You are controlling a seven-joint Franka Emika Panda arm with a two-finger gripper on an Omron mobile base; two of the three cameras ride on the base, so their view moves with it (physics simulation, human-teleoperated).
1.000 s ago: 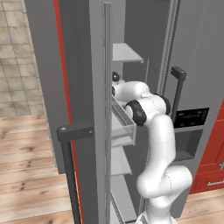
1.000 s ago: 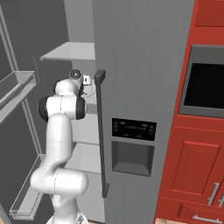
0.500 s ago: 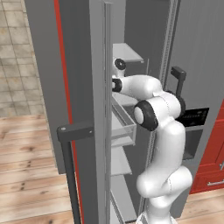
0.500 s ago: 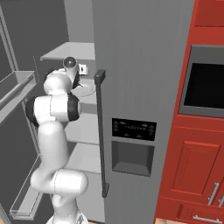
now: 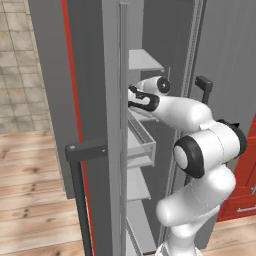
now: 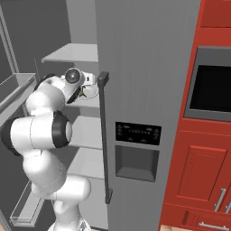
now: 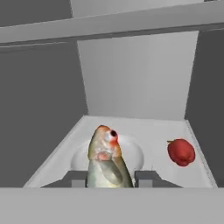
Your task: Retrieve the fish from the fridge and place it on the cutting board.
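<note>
A greenish-grey fish point(image 7: 105, 162) with an orange head sits between my two dark fingertips point(image 7: 146, 178), head pointing away from the hand. My gripper point(image 7: 111, 178) is shut on it, over a pale grey shelf point(image 7: 144, 127) inside the fridge. The gripper point(image 5: 134, 97) reaches into the fridge point(image 5: 85, 75) past its open left door, at upper-shelf height. From the right, the gripper point(image 6: 85, 92) shows just left of the closed door's black handle point(image 6: 104, 135). The cutting board is out of view.
A small red bell pepper point(image 7: 180, 152) lies on the same shelf, right of the fish. A door bin point(image 5: 142, 145) hangs just below my forearm. The fridge's closed right door point(image 6: 144, 67) with its dark dispenser panel point(image 6: 137, 149) borders the red cabinets point(image 6: 203, 180).
My elbow has swung out and back toward the base, while the hand stays at the same shelf. The jaws have narrowed slightly.
</note>
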